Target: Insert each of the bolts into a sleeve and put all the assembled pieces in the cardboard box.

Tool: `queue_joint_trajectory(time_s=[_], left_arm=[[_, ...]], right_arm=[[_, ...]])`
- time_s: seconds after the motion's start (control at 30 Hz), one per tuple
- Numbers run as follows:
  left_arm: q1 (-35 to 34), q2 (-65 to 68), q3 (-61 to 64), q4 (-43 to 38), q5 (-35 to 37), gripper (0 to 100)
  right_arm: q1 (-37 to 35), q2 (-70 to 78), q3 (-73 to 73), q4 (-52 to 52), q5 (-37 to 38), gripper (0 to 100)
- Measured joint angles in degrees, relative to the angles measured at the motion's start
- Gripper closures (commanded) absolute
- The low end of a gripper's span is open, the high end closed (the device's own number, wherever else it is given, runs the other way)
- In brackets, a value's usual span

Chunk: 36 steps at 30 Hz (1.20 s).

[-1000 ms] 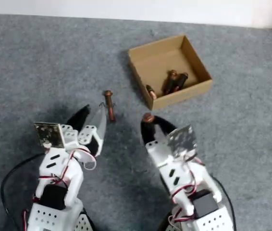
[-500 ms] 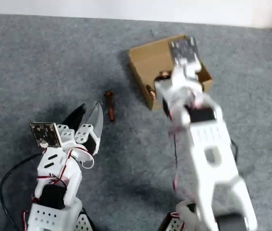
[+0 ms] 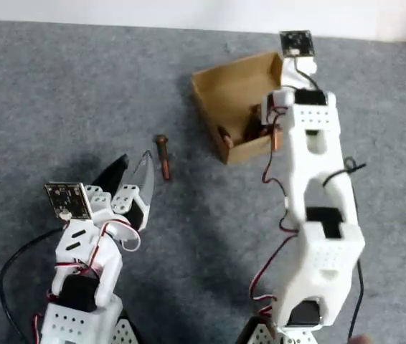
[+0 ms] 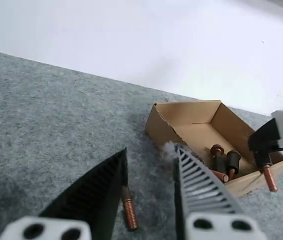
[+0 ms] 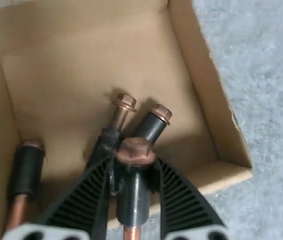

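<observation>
From above, the left pincer (image 3: 133,172) is held well above the grey mat (image 3: 59,86), jaws apart and gripping nothing. The loose bolt (image 3: 163,156) lies on the mat just beside its tips, apart from them. Farther out, the right arm (image 3: 310,165) stretches over the near right corner of the cardboard box (image 3: 210,89), with a copper bolt end showing under its wrist at the box's near wall.

In the left wrist view, the loose bolt (image 4: 128,210) shows in the gap between the spread jaws, close to the dark finger (image 4: 101,195). Beyond it stands the cardboard box (image 4: 156,127).

In the right wrist view, the right pincer (image 5: 131,175) is clamped on a sleeved bolt (image 5: 133,192), held upright with its head on top, above the box's near wall. Three assembled pieces (image 5: 151,126) lie on the box floor: two side by side just beyond the held head and one apart near a side wall.
</observation>
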Motion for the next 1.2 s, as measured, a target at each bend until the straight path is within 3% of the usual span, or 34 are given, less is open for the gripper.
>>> queue_joint_trajectory(time_s=[0.57, 0.87, 0.97, 1.2], left_arm=[[-0.09, 0.0, 0.0, 0.0, 3.08, 84], [-0.53, 0.0, 0.0, 0.0, 5.98, 84], [-0.44, 0.0, 0.0, 0.0, 9.67, 84], [-0.53, 0.0, 0.0, 0.0, 10.9, 84]], right_arm=[[0.0, 14.95, -25.41, 5.71, -0.09, 98.2], [-0.18, 21.1, -31.56, 9.85, -0.09, 66.8], [-0.09, 21.1, -34.11, 12.57, -0.09, 66.6], [0.0, 21.1, -48.79, 25.58, -0.09, 66.6]])
